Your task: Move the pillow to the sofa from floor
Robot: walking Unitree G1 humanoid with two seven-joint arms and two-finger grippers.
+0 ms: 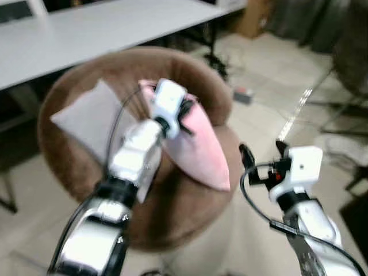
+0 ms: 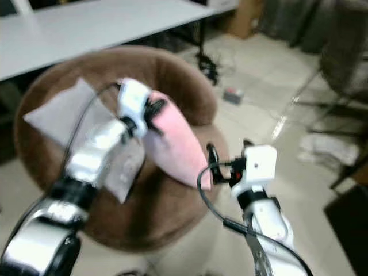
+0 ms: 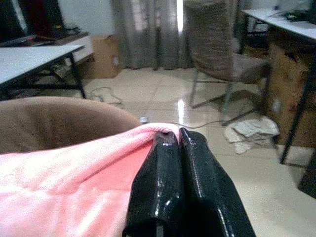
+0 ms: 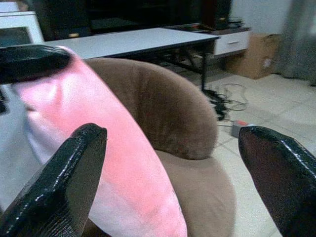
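black fingers of left gripper pressed together, pinching the top edge of the pink pillow; pinch sits at 1 upper corner, fabric bunched between the pads.
held above the seat of the brown sofa, a round plush tub chair; lower tip of pillow hanging down toward the front of the seat, whether touching it cannot be told.
grey cushion lying against the sofa back, just beside and partly behind the pillow, under the left arm.
black fingers of right gripper spread wide apart, holding nothing; gripper hovering near the sofa's front right edge, close to the pillow's lower end, not touching it.

handling, judged: soft, light, plush cover; drapes and folds from a single pinch, so likely to swing and sag rather than keep shape. not fragile, not slippery; fleece should grip well between pads. edge or corner pinch adequate for so light a thing; a seam or corner gives more fabric to bite than the flat face. for steadier placing, second hold at the hanging lower corner, within reach of the open right gripper.

task status, judged: pillow already off the floor and over the sofa; lowering and release remaining.

surroundings: white table behind the sofa, pale tiled floor, cables and a small box on it.
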